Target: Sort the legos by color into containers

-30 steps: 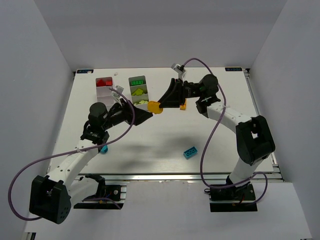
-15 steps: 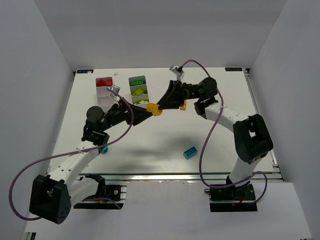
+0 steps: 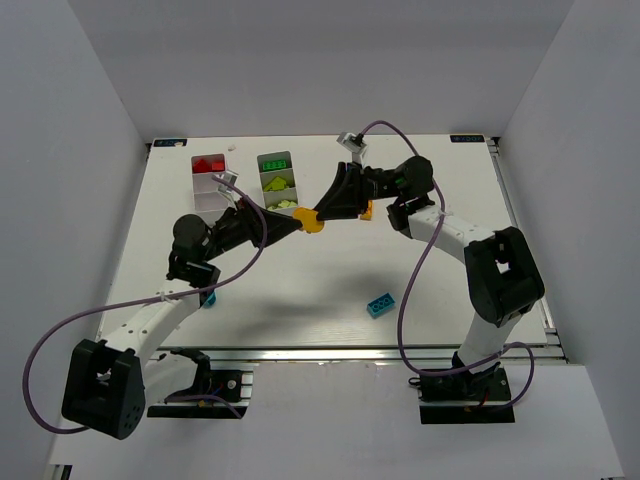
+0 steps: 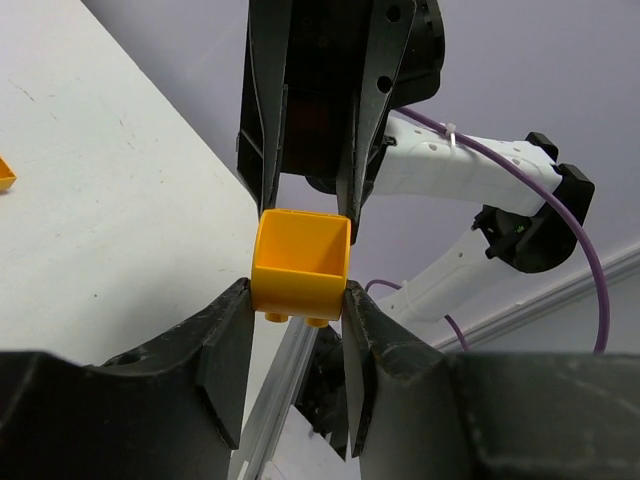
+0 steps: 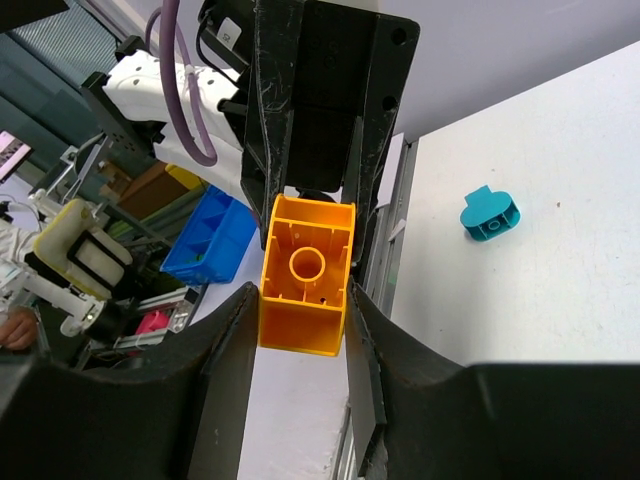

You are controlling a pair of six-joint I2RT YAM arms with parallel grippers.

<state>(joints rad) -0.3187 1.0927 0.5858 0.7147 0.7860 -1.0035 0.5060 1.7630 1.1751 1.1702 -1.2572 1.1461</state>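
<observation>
An orange lego point(image 3: 311, 220) hangs above the table's middle, gripped from both ends. My left gripper point(image 3: 301, 224) is shut on its studded end point(image 4: 300, 268), and both jaws touch its sides. My right gripper point(image 3: 320, 214) is shut on the hollow end point(image 5: 305, 275). Two white containers stand at the back left. The left container point(image 3: 207, 186) holds red legos point(image 3: 208, 164). The right container point(image 3: 261, 182) holds a green lego point(image 3: 274, 165) and lime-yellow legos point(image 3: 280, 184).
A cyan lego point(image 3: 380, 303) lies near the front on the right. Another cyan piece point(image 3: 208, 298) sits beside my left arm. A further orange lego point(image 3: 367, 208) rests under my right wrist. The table's metal rail runs along the near edge.
My left gripper moved right up to the orange lego and closed on it. The right gripper kept its hold and barely shifted.
</observation>
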